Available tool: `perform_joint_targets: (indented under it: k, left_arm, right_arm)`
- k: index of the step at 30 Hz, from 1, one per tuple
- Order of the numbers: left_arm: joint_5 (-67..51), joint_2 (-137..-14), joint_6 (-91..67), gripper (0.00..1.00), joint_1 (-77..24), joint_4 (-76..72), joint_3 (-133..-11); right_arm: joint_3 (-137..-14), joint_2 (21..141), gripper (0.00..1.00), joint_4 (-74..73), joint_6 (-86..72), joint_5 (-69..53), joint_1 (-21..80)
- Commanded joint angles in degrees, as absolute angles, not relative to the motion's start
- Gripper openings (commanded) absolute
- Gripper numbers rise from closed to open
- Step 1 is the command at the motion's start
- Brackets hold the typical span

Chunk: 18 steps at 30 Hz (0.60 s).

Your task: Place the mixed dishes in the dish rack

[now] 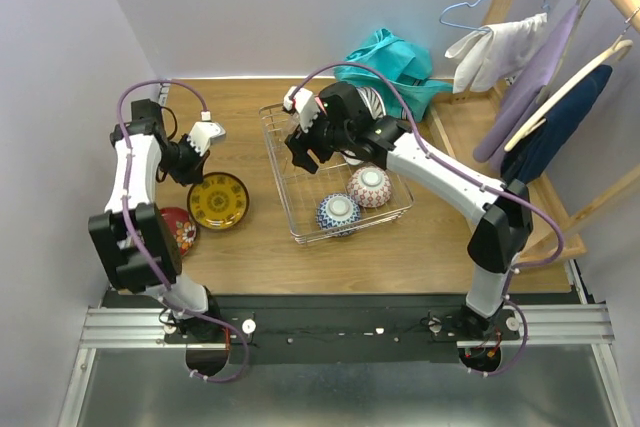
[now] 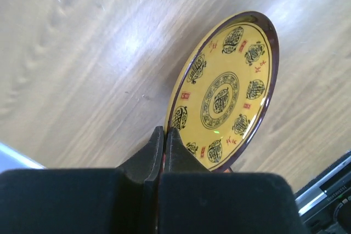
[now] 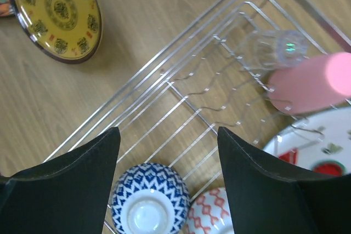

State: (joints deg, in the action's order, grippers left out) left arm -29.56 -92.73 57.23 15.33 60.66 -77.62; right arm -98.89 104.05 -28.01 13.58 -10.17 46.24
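The left arm (image 1: 133,175) stood folded at the left side of the bench (image 1: 240,107), its wrist turned inward and tipped down over the gold saucer (image 2: 222,100). The left jaws were pressed almost together, with the saucer's near rim caught between their tips. The saucer itself hung tilted above the bench just left of the dish rack (image 1: 279,172). A red saucer (image 1: 184,233) lay beside the gold one, partly hidden under the left arm. The right arm (image 1: 440,172) reached from its elbow on the right across the rack, wrist pointing down over the rack's left half. The right jaws were wide apart, held nothing and hung above bare wire. At the rack's near end a blue bowl (image 3: 145,204) and a red-patterned bowl (image 3: 211,215) sat upside down, just beside each other. Further in were a pink cup (image 3: 307,83) and a clear glass (image 3: 274,47), side by side. Both were blurred, so their attitude could not be judged. A white plate (image 3: 321,154) with red fruit marks lay next to the cup.
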Motion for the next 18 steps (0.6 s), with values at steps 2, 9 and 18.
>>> perform_joint_targets:
  k: [2, 9, 18]
  left_arm:
    - [-38.0, -82.7, 61.7, 0.00, 15.6, 65.5, -77.0]
    - [-44.3, -76.7, 58.0, 0.00, 15.4, 64.5, -79.0]
    - [-49.3, -73.8, 51.4, 0.00, 14.2, 61.6, -81.6]
  right_arm:
    - [-102.0, 106.9, 0.77, -25.9, 14.9, -28.0, 45.0]
    - [-100.5, 109.0, 0.78, -18.1, 13.0, -40.4, 44.0]
    - [-99.8, 111.4, 0.75, -12.8, 6.2, -44.5, 44.0]
